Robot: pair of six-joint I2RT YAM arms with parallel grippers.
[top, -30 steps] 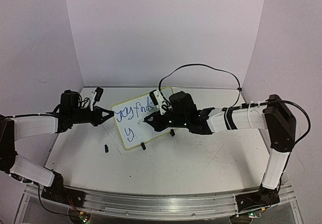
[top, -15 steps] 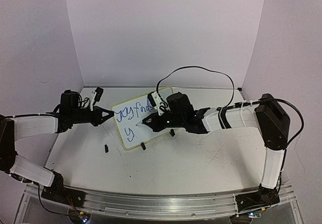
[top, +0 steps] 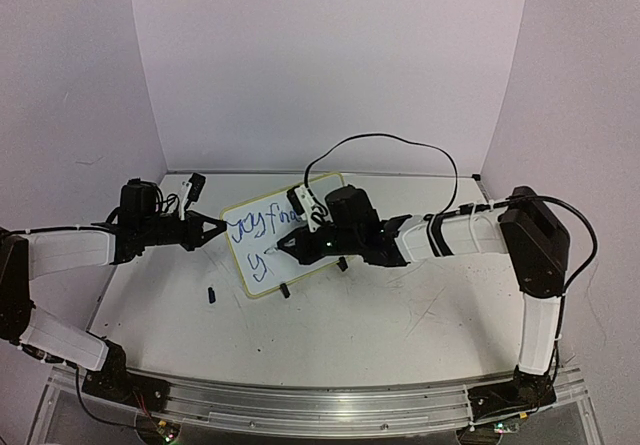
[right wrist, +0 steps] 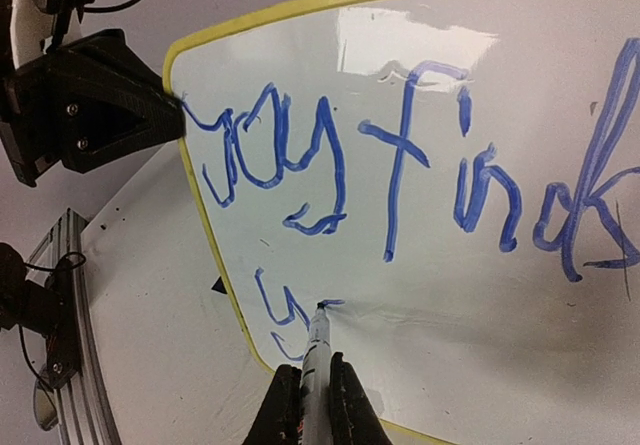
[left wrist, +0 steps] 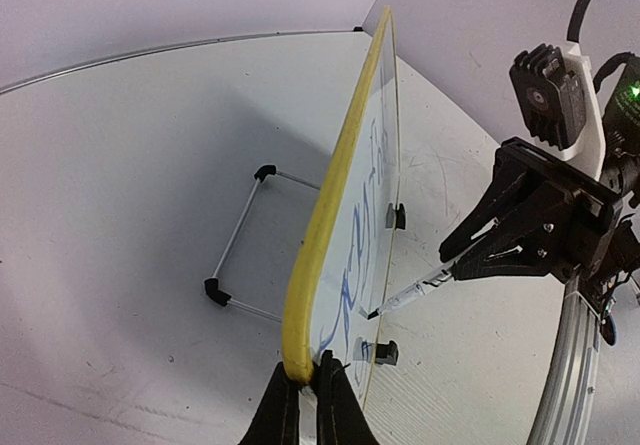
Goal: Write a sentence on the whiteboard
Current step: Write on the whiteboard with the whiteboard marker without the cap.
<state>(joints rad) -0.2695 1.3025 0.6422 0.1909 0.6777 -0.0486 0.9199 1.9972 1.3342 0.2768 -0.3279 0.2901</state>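
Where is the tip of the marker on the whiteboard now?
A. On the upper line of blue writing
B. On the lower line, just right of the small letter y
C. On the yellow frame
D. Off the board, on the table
B: in the right wrist view the marker, held in the right gripper, has its tip on the whiteboard just right of the letter y, below the upper line of writing.

Soft, even light with a faint lilac cast fills every view. On the whiteboard (right wrist: 480, 295) a pale rectangular glare patch sits near its top edge, perhaps an overhead lamp's reflection. Behind the whiteboard a dim, soft-edged shadow lies on the bench (left wrist: 120, 165). Straight lines far from the whiteboard bow with wide-angle distortion.
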